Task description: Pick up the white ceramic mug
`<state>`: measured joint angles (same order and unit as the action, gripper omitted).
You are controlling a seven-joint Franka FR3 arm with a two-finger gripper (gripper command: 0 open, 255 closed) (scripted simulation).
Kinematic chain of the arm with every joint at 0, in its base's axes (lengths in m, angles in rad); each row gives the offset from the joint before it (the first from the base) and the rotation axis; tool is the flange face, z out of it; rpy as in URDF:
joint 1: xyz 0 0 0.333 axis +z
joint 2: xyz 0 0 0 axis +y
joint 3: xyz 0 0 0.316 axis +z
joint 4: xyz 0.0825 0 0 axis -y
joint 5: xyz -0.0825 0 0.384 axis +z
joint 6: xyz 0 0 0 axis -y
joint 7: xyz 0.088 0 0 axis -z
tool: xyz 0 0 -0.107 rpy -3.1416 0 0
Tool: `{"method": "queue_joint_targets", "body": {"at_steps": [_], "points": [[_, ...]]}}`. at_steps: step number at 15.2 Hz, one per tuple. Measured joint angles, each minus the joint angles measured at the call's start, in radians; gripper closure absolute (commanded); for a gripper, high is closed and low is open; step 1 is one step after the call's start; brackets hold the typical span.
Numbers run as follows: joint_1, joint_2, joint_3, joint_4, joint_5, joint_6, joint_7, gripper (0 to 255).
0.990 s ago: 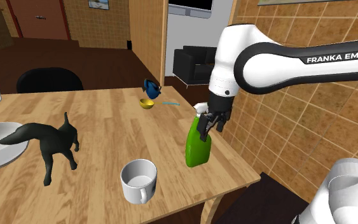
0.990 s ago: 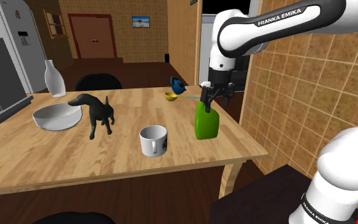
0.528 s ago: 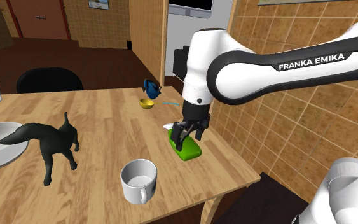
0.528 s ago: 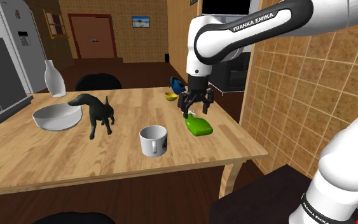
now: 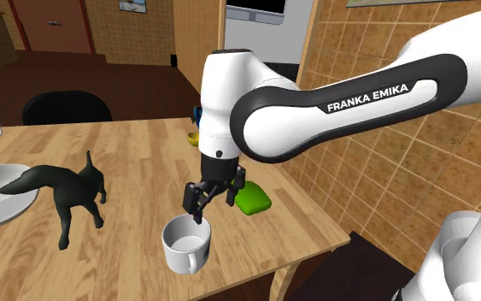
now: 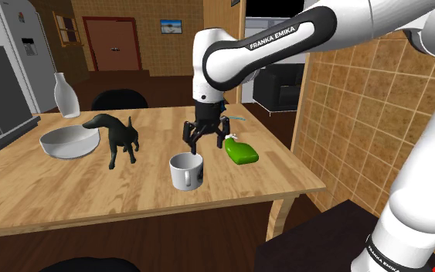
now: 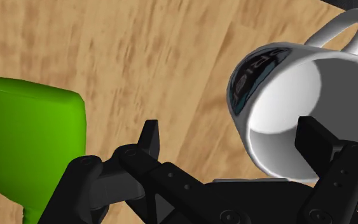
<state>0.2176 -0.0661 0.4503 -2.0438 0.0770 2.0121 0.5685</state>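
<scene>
Just above white mug (image 5: pixel 185 248), fingers (image 7: pixel 315 145) apart

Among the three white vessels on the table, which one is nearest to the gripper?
The white mug, just below the open gripper. The white bowl and the tall white bottle stand far away, beyond the dark dog figure.
</scene>
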Motion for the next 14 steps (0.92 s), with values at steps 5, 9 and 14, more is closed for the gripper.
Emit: {"method": "queue_joint_targets", "body": {"at_steps": [5, 9, 14], "points": [[0.015, 0.072, 0.02, 0.018, -0.03, 0.051, 0.043, 0], [0.016, 0.093, 0.02, -0.015, -0.04, 0.103, 0.048, 0], [0.017, 0.099, 0.021, -0.018, -0.043, 0.112, 0.05, 255]]}}
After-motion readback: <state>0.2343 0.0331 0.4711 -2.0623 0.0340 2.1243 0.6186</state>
